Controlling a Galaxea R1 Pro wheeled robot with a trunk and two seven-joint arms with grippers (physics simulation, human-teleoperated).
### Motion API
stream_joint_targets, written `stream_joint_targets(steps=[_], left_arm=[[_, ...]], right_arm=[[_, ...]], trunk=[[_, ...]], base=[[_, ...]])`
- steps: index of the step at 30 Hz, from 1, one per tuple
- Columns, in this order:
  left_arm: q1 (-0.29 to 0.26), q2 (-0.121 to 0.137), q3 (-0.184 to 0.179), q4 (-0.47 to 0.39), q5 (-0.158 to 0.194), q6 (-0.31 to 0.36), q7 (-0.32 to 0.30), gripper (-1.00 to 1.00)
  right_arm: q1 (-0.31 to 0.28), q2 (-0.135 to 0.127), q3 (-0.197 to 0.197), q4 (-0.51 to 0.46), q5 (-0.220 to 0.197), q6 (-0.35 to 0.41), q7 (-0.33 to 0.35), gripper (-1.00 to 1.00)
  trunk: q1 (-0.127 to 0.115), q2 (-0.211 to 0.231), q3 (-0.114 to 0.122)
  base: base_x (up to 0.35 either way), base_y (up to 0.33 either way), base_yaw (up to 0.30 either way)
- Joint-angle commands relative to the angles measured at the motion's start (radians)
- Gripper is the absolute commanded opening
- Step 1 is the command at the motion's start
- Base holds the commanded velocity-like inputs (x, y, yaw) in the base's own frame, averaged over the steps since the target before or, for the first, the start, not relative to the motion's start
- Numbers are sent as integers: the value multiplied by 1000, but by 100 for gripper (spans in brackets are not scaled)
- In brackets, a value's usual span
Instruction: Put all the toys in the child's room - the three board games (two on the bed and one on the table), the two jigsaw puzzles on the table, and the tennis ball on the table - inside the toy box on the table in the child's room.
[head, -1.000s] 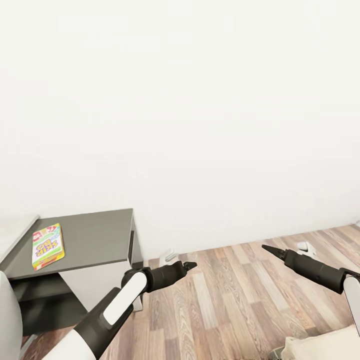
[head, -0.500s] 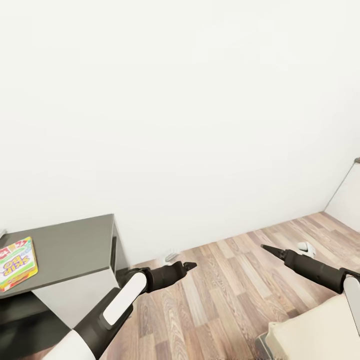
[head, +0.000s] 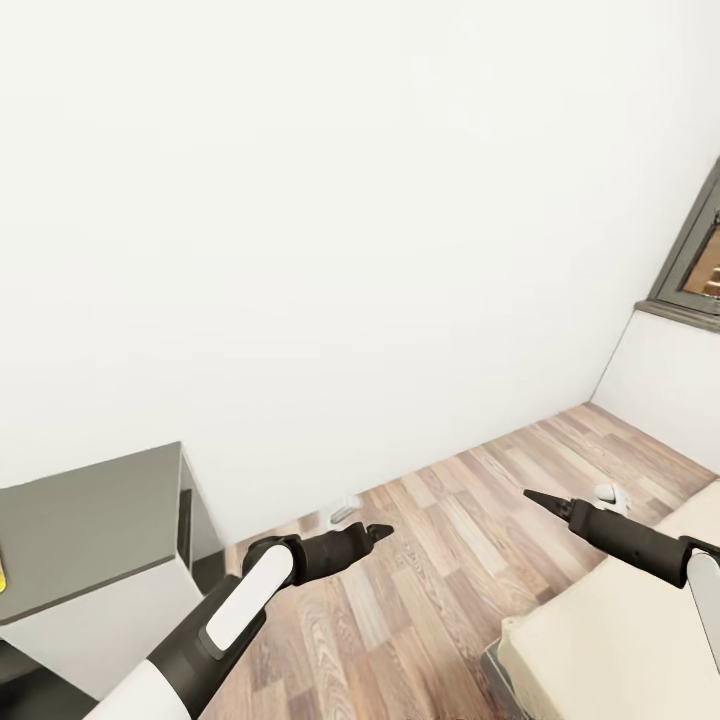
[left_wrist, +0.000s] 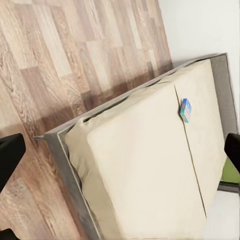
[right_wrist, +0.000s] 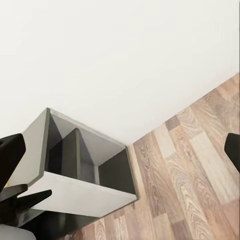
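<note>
Both arms reach forward over the wood-plank floor (head: 420, 560). The left gripper (head: 378, 531) and right gripper (head: 530, 496) hold nothing; the wrist views show each pair of fingers spread wide. The bed (left_wrist: 150, 170), with its beige mattress, carries 1 blue board game (left_wrist: 185, 110) near the mattress's long edge. The dark grey cabinet (head: 80, 520) stands against the white wall (head: 350, 250). 1 window (head: 700, 260) shows at the corner.
</note>
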Motion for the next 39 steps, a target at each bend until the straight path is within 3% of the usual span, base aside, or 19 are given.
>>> stream_joint_targets(steps=[1, 39], left_arm=[[-1, 1, -2, -2, 11, 0, 9, 100], [-1, 1, 1, 3, 11, 0, 9, 100]], right_arm=[[-1, 0, -1, 0, 4, 4, 6, 100], [-1, 0, 0, 0, 5, 4, 4, 100]], trunk=[[1, -2, -2], [1, -2, -2]], base=[[0, 1, -280], [0, 0, -281]])
